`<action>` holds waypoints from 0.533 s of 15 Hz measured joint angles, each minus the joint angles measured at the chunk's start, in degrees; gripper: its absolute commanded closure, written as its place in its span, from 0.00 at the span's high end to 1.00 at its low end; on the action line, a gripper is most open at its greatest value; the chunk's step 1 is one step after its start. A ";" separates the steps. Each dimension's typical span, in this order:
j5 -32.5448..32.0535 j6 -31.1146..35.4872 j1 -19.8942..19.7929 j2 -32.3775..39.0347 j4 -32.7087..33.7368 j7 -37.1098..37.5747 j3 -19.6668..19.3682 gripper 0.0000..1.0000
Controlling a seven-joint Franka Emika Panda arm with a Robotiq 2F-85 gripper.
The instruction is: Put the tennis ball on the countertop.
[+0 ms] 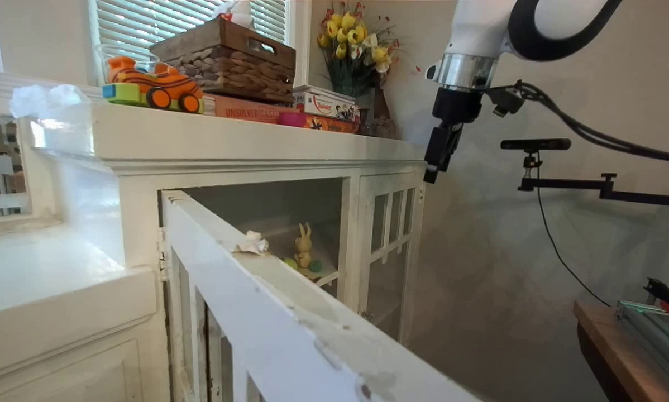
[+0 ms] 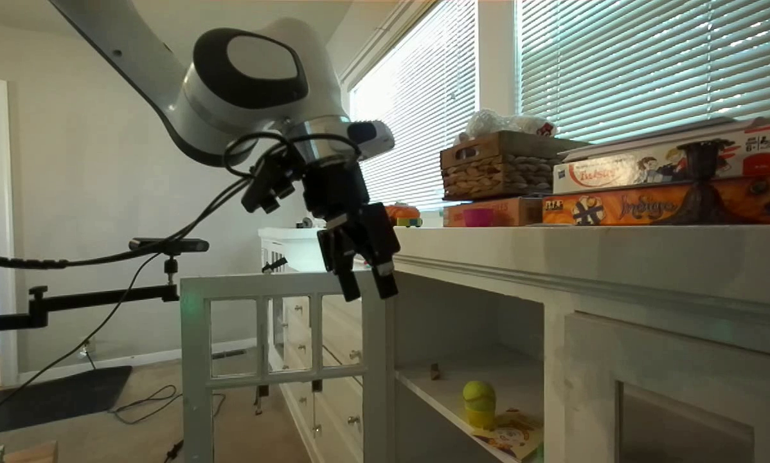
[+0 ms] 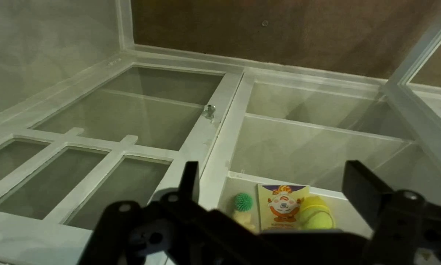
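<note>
Fingers (image 3: 364, 193) spread, room between; tennis ball (image 2: 479, 393) below countertop (image 2: 584, 257) edge

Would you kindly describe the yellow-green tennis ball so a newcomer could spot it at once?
Find the white cabinet whose glass-paned door stands open, and look at the white shelf inside. The round yellow-green tennis ball sits atop a yellow cup beside a flat illustrated card. Its smooth outline and yellower colour set it apart from the spiky green ball.

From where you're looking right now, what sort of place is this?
Probably a room in somebody's home: an orange toy with wheels and some game boxes sit on the countertop, and there are yellow flowers too.
</note>
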 measured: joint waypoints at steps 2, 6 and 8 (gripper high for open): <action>-2.55 6.08 -1.78 5.03 0.08 4.11 0.17 1.00; -3.12 16.71 -2.08 13.53 0.68 9.00 -0.02 1.00; -3.20 17.22 -1.73 14.85 0.95 9.28 -0.39 1.00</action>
